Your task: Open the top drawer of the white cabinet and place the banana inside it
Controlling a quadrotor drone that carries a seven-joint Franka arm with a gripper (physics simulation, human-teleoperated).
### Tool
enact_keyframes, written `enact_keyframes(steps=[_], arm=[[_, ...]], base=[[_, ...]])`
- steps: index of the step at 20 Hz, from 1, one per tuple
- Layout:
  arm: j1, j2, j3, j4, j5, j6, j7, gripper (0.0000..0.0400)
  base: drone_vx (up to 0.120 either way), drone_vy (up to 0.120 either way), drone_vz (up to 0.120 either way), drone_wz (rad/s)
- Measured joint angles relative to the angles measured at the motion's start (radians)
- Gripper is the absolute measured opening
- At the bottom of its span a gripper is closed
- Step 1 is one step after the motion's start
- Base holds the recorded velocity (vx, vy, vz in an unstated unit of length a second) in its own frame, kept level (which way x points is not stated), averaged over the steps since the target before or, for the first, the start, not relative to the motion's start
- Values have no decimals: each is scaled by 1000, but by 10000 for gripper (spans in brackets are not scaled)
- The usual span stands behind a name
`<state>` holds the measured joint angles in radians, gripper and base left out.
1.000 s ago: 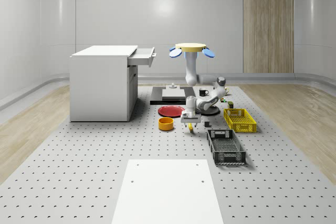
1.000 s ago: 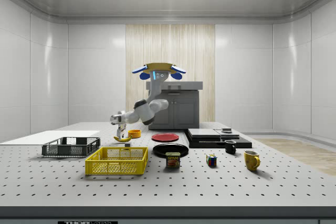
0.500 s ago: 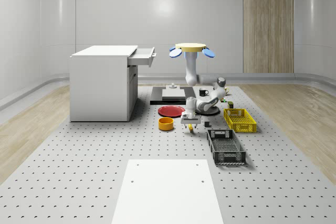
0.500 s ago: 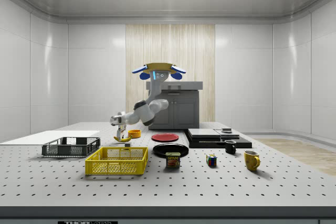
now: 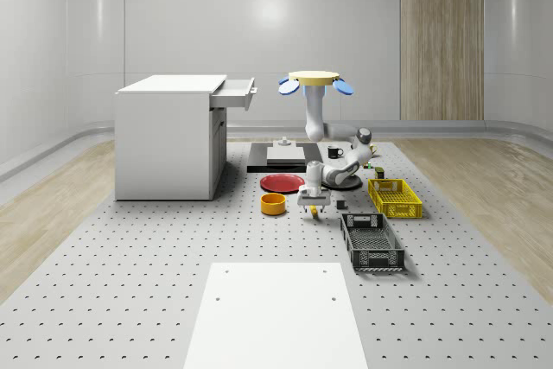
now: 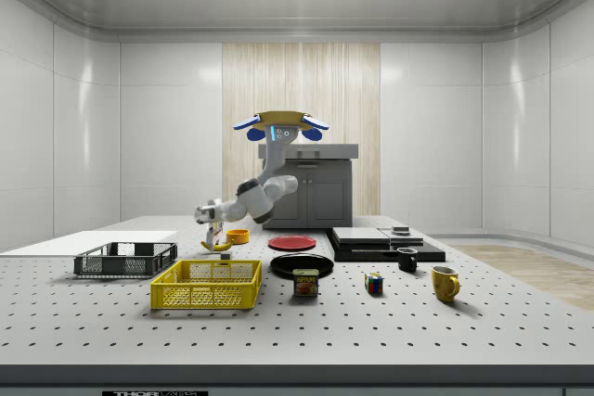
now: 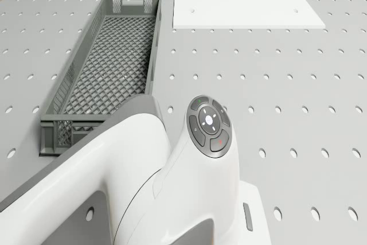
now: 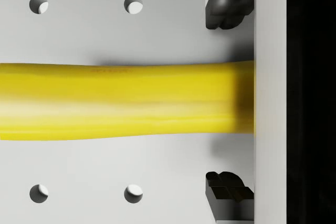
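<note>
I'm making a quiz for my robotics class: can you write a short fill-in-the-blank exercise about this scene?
1. The top drawer of the white cabinet is already ____.
2. The gripper is lowered over the ____, which lies on the table.
3. Next to the banana on the table stands a small bowl coloured ____.
4. The drone hovers above the ____.

Missing words: open; banana; orange; table

The gripper [image 5: 314, 206] has lowered slightly onto the banana [image 8: 121, 100].
</note>
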<state>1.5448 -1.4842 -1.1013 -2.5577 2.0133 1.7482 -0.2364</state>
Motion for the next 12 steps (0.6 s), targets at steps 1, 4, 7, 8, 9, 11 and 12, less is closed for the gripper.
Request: enact_keyframes(steps=[1,4,7,8,9,11,12], arm=[[0,2,2,1,2,0,0,380],[-1,6,5,3,7,-1,2,259],[-2,9,7,4,10,-3,3,201],[-2,10,7,4,11,-4,3,193],[-3,11,7,4,11,-4,-3,190],[-3,13,8,4,10,-4,-1,190],[-4,14,8,4,10,-4,7,190]], base=[[0,0,0,0],[0,0,0,0],[0,0,0,0],[0,0,0,0],[0,0,0,0],[0,0,0,0],[0,0,0,0]])
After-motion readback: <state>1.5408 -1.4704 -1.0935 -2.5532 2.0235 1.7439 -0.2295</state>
